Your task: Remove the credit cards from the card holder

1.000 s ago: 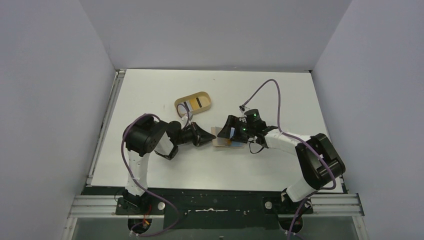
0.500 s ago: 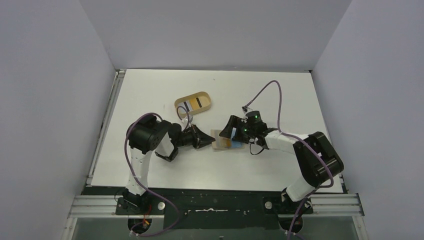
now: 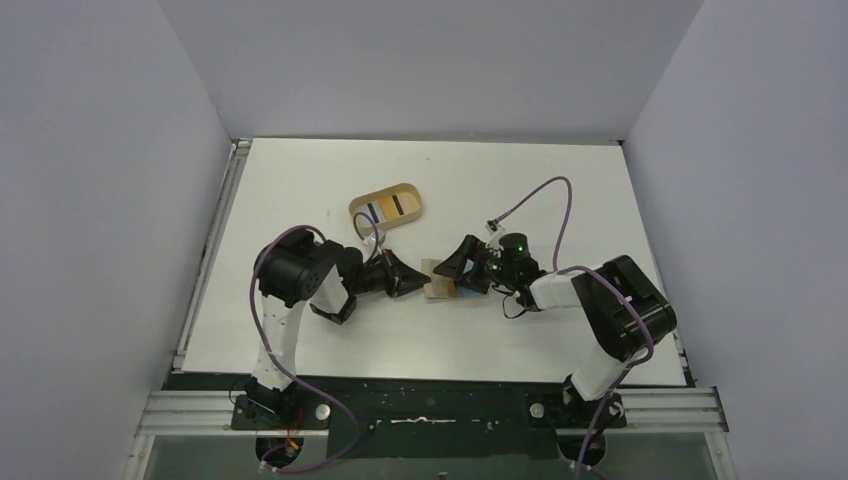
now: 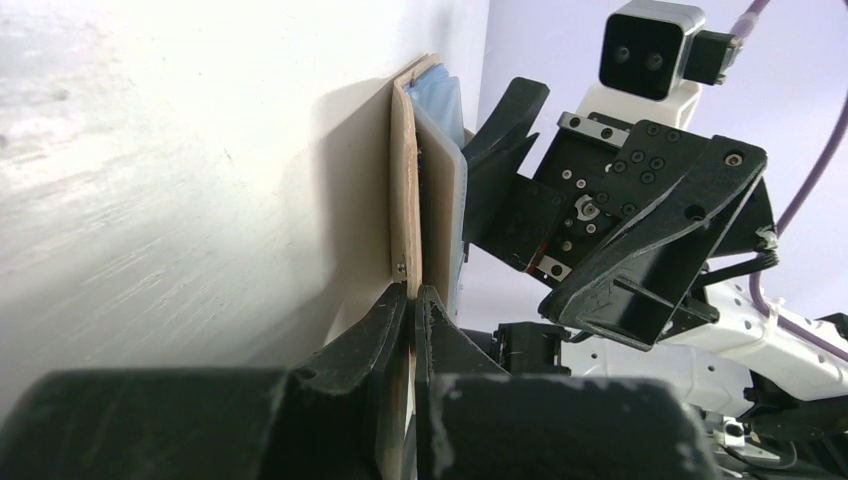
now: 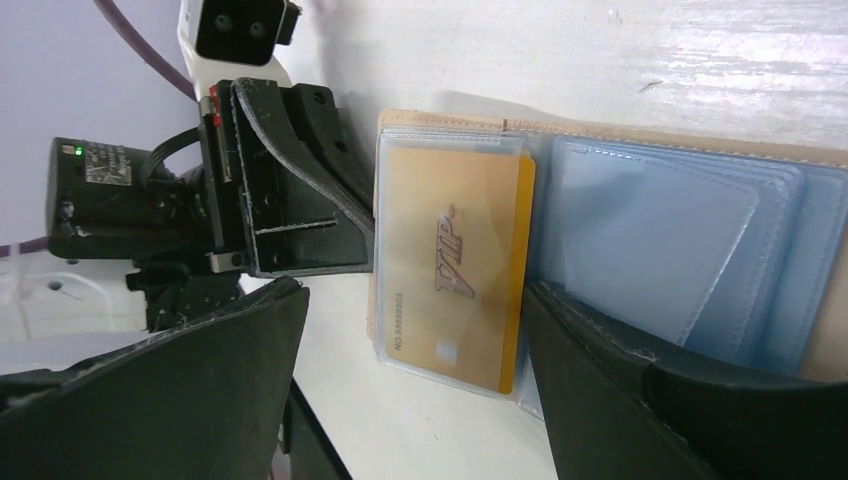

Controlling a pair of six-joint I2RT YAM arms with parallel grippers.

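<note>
The card holder [image 3: 437, 285] lies open near the middle of the white bench [image 3: 330, 330], between the two arms. The left pincer [image 4: 412, 300] is clenched on its tan left edge. The right pincer [image 5: 415, 300] is released, its fingers spread wide either side of a sleeved gold card [image 5: 455, 270], possibly touching the sleeves. Light blue sleeves sit in the right half. A wooden tray [image 3: 353, 212] stands near, to the far left.
</note>
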